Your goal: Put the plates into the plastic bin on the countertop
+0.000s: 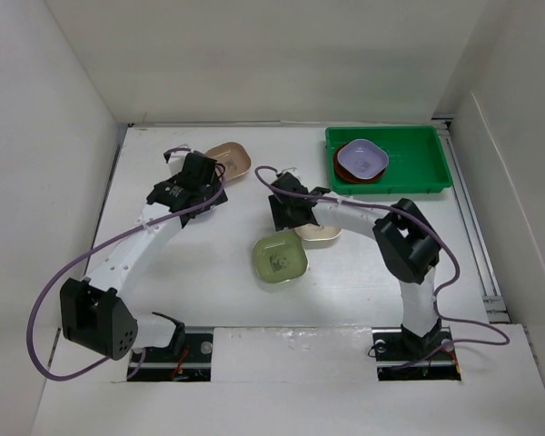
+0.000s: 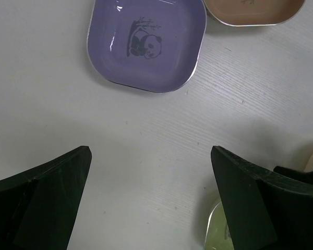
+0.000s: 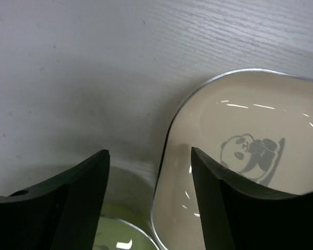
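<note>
Right gripper [image 3: 150, 179]: jaws spread, straddling the rim of the cream plate [image 3: 250, 151]; one finger over the plate's inside, the other outside it over bare white surface; no contact with the rim visible.
Left gripper [image 2: 151, 195]: jaws spread wide, only bare countertop [image 2: 146, 135] between them.
Loose lilac plate [image 2: 146, 44]: flat on the countertop ahead of the left fingers and apart from them, panda print facing up; hidden under the left wrist in the top view.
Tan-brown plate [image 1: 229, 161]: just beside the loose lilac plate, corner to corner, toward the back wall.
Pale green plate [image 1: 280, 258]: flat on the countertop just beside the cream plate, on the side nearer the arm bases; its edge visible below the right fingers.
In the way: right forearm lying across the cream plate in the top view, covering much of it.
Plastic bin [image 1: 418, 150]: back right of the countertop, well apart from both grippers.
Inside the bin: binned lilac plate [image 1: 361, 156] resting on a red plate [image 1: 343, 171], at the bin's left end.
</note>
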Motion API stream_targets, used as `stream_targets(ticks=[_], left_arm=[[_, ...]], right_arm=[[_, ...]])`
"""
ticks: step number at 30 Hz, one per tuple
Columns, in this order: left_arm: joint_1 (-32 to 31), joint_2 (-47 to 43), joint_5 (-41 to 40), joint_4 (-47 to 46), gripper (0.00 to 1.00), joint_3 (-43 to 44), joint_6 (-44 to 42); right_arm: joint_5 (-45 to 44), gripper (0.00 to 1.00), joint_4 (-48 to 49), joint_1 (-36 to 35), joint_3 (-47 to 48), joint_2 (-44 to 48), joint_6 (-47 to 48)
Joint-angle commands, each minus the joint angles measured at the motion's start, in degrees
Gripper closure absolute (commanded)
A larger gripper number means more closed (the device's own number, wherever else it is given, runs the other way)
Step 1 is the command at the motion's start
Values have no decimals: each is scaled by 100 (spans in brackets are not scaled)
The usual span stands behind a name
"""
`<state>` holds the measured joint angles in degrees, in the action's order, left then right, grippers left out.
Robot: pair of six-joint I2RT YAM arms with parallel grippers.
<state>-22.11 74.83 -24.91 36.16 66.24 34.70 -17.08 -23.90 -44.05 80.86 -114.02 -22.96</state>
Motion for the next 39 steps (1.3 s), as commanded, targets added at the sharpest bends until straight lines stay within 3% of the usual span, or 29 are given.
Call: stream_targets(ticks=[1, 8, 9, 11, 15, 22, 25, 30, 35, 39], left_arm=[[14, -240, -32, -57, 0, -67, -68], [14, -241, -32, -57, 0, -67, -121], [14, -241, -32, -109, 0, -67, -121], [14, -241, 20, -109, 0, -67, -121], [14, -241, 21, -109, 0, -67, -121], [14, -293, 21, -109, 0, -67, -121], [14, -293, 21, -109, 0, -67, -121], [14, -293, 21, -109, 0, -67, -121], [14, -293, 135, -162, 0, -67, -183], [14, -293, 188, -215, 0, -120, -235]], right_arm=[[12, 34, 369, 90, 483, -356, -270], [144, 68, 360, 354, 1212, -990, -16], [196, 76, 360, 406, 1335, -1052, 37], [196, 80, 88, 468, 1772, -1114, 98], [196, 98, -35, 529, 2205, -1123, 335], [-146, 100, -554, 739, 2979, -439, 1029], [415, 100, -396, 1161, 2979, -95, 1328], [636, 100, -545, 1908, 3480, 90, 1838], [1268, 100, -1237, 2593, 4628, -567, 2725], [1472, 100, -1863, 2709, 5430, -1315, 3674]])
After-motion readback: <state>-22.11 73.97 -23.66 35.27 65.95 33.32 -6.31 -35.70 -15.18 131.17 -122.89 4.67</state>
